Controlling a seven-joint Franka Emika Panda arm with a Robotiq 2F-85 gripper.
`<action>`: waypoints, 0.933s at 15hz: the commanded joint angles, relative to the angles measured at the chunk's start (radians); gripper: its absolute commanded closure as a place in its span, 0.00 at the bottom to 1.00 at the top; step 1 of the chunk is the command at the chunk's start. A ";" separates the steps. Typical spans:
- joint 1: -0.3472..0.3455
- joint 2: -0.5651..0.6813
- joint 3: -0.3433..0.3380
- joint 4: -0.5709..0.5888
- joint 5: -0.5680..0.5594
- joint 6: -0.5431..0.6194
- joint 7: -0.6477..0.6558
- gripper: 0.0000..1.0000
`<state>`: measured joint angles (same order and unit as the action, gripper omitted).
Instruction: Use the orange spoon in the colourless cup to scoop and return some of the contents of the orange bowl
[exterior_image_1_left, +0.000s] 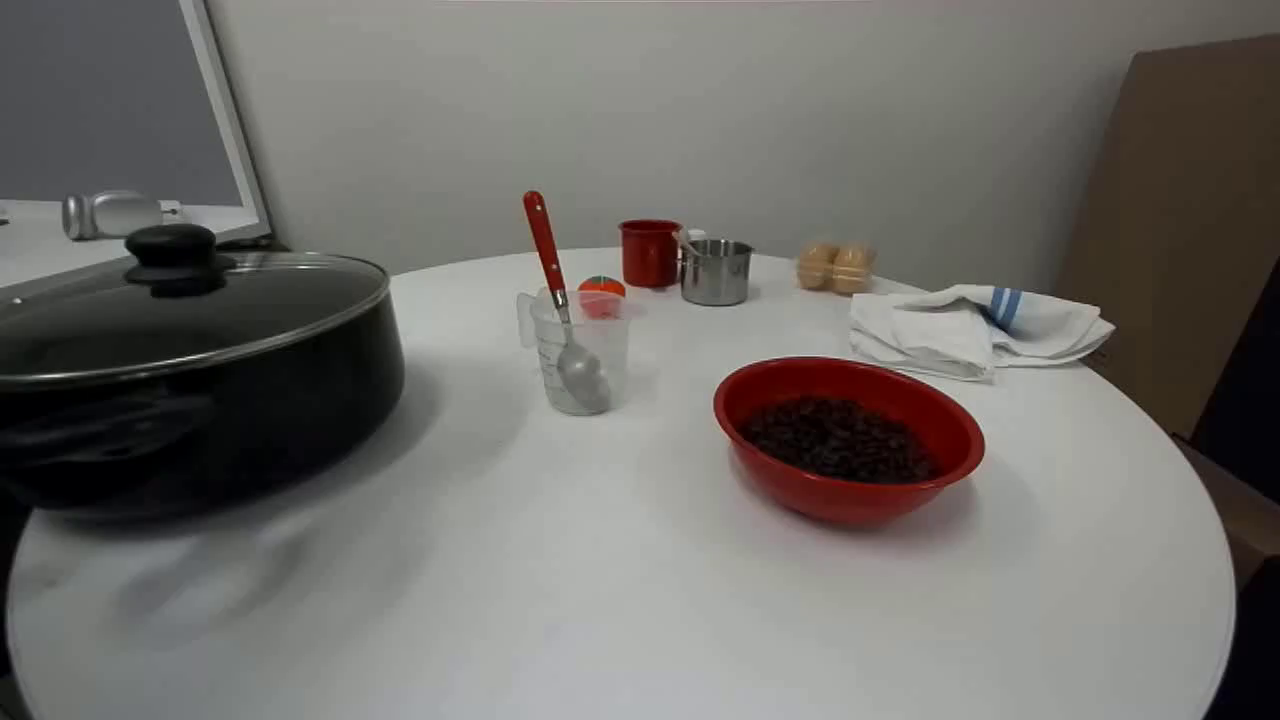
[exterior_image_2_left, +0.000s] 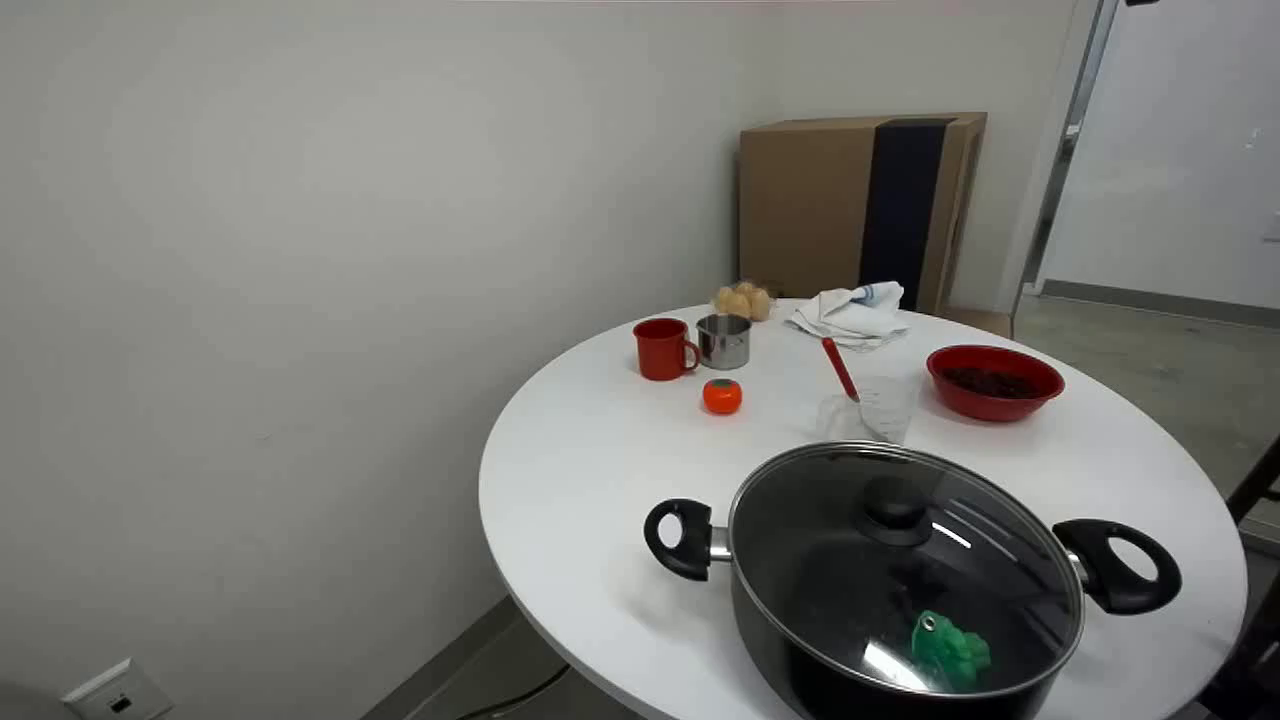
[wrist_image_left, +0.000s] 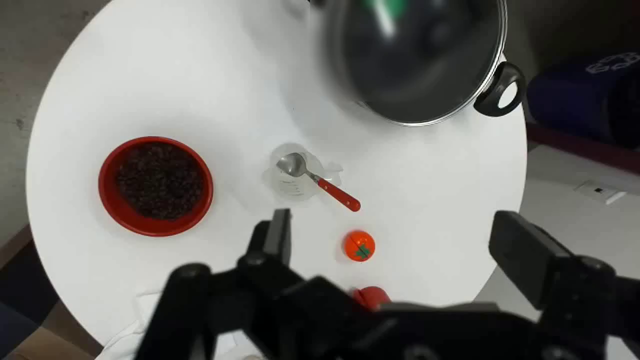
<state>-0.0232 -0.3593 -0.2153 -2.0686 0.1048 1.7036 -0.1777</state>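
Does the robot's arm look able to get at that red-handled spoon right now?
Probably yes. The spoon leans in the clear cup with its handle sticking out above the rim, and in the wrist view nothing covers that handle. The jaws stand wide open.

Slim red-handled metal spoon (exterior_image_1_left: 558, 290), tilted, scoop end down inside upright transparent graduated cup (exterior_image_1_left: 608, 348), left of centre in an exterior view, wide red bowl (exterior_image_1_left: 848, 502), upright, right of centre, partly filled with small dark pieces (exterior_image_1_left: 838, 440).

1 spoon (exterior_image_1_left: 555, 280) in cup (exterior_image_1_left: 604, 345); cup between pot (exterior_image_1_left: 280, 400) and bowl (exterior_image_1_left: 840, 502).
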 joint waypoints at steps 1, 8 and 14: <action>-0.026 0.003 0.021 0.003 0.008 -0.003 -0.007 0.00; -0.026 0.003 0.021 0.003 0.008 -0.003 -0.007 0.00; -0.026 0.080 0.066 0.057 -0.119 -0.023 -0.056 0.00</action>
<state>-0.0428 -0.3466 -0.1830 -2.0638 0.0587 1.7060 -0.1916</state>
